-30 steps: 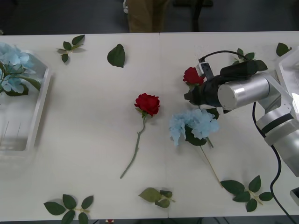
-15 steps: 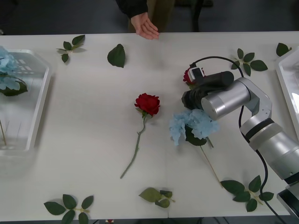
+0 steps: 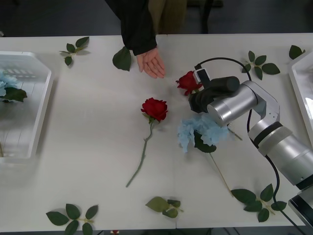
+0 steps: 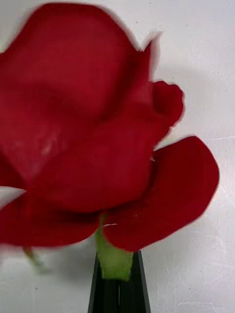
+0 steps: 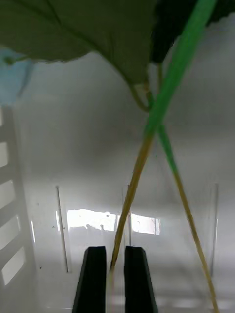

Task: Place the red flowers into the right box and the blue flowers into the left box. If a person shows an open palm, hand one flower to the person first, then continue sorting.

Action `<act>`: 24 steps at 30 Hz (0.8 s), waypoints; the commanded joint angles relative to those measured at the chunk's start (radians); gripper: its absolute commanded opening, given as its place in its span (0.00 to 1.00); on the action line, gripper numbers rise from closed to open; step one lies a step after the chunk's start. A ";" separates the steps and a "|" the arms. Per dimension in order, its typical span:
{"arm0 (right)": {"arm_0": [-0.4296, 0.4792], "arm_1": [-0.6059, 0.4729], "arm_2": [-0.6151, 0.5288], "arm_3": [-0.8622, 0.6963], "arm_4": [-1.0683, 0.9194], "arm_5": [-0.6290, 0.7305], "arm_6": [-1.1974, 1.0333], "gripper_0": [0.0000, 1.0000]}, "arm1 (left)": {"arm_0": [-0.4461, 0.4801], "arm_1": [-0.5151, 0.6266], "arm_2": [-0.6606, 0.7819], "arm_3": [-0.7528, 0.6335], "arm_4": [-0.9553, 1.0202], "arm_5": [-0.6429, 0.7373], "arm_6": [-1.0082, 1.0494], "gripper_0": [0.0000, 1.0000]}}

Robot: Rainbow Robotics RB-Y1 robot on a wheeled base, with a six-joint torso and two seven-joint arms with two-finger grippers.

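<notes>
**Rose gripped at the worktop near an open palm**

The white worktop [image 3: 88, 147] runs wall to wall, with the left box [image 3: 41, 105] at its nine o'clock edge and the rim of the right box [image 3: 299, 93] at three o'clock. Blue flowers [image 3: 6, 88] lie inside the left box; another blue cluster [image 3: 203, 131] rests on the worktop just right of centre.

The right arm reaches in from four o'clock, its tool [image 4: 119, 288] clamped together on the green stem of a red rose [image 3: 188, 81], which sits just at eleven o'clock of the blue cluster. At twelve o'clock a person's hand [image 3: 152, 62] in a dark sleeve lies palm up, near the held rose but apart from it.

A second red rose [image 3: 155, 108] lies at centre, its stem trailing toward seven o'clock.

The left tool [image 5: 115, 279] is inside the left box, its black fingers [image 5: 94, 279] nearly together around a thin yellowish stem [image 5: 134, 190].

Loose leaf sprigs [image 3: 73, 47] dot the edges.
</notes>
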 commanded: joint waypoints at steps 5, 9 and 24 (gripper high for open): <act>-0.010 -0.011 -0.030 -0.029 -0.090 -0.020 -0.019 0.00 | 0.012 -0.002 0.027 0.026 0.010 -0.028 -0.070 1.00; -0.006 -0.054 -0.046 -0.088 -0.179 -0.018 -0.006 0.00 | 0.012 -0.002 0.027 0.028 0.021 -0.025 -0.073 1.00; 0.115 -0.117 -0.312 -0.700 -0.434 0.336 0.014 0.00 | -0.055 0.015 0.278 -0.132 0.064 0.437 -0.094 1.00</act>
